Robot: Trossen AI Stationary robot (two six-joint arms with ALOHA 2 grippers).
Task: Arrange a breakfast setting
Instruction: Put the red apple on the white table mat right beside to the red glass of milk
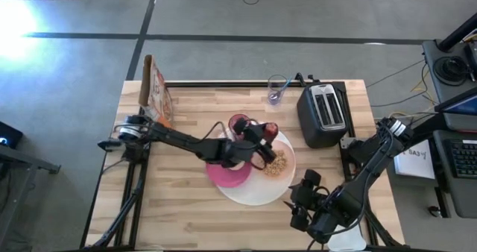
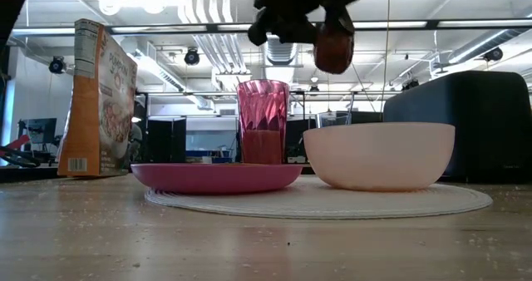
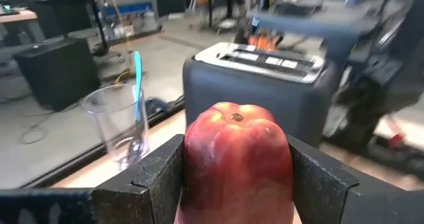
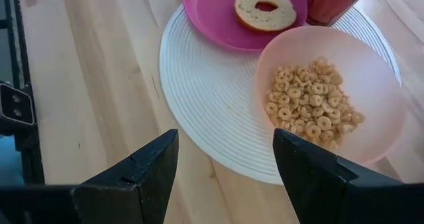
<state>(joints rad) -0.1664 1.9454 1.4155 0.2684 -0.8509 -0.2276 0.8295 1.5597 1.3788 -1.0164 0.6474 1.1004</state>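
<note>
Apple (image 3: 236, 163), red, is pinched by the left hand (image 1: 262, 135) above the white plate (image 4: 199, 85); its underside is hidden. Cereal bowl (image 4: 330, 95) and magenta plate (image 4: 228, 22) sit there. Right hand (image 4: 225, 161) is spread nearby.

- One large round white plate (image 4: 199, 98)
- One smaller magenta plate (image 4: 218, 18)
- One peach translucent bowl (image 4: 371, 85)
- One pink translucent cup (image 2: 263, 121)
- One red apple (image 3: 235, 164)
- One black two-slot toaster (image 1: 324, 114)
- One clear plastic cup (image 3: 119, 128)
- One orange cereal box (image 2: 98, 98)

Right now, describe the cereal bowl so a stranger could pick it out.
Find the large round white plate mid-table. On its side nearer the black toaster sits the peach bowl, beside the magenta plate. It alone holds ring-shaped cereal; the magenta plate holds a bagel half.
</note>
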